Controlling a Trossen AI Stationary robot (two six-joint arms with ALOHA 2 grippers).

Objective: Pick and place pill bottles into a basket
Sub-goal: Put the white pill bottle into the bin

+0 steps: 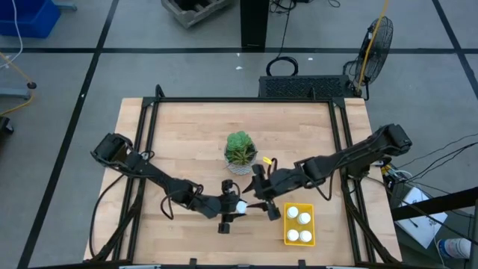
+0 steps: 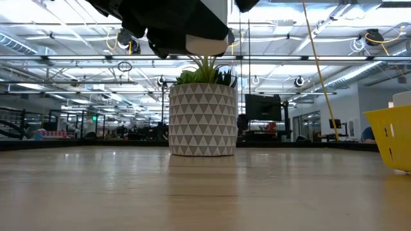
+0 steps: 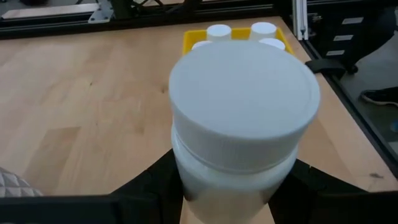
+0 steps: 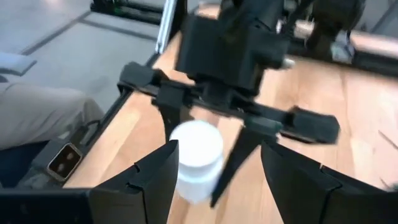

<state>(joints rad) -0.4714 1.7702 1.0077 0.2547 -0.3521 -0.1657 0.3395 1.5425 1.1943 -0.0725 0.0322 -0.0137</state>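
My left gripper (image 1: 230,209) is shut on a white pill bottle (image 1: 240,207) above the table's near middle. The bottle fills the left wrist view (image 3: 239,112), cap toward the camera. In the low view the gripper and the bottle (image 2: 205,43) hang high above the tabletop. My right gripper (image 1: 258,199) is open and empty just right of the bottle, its fingers (image 4: 149,183) pointing at it. The yellow basket (image 1: 286,224) stands at the near right with several white bottles (image 1: 299,226) upright inside. My left gripper pinches the bottle's body just below the cap (image 3: 186,180) between its two fingers, one on each side. The fingers slant down from the table's left. The bottle is lifted clear of the table, cap uppermost.
A white patterned pot with a green plant (image 1: 240,152) stands on the table's middle, just beyond both grippers; it also shows in the low view (image 2: 202,119). The basket's wall shows at the low view's right edge (image 2: 392,138). Bare wood lies to the left.
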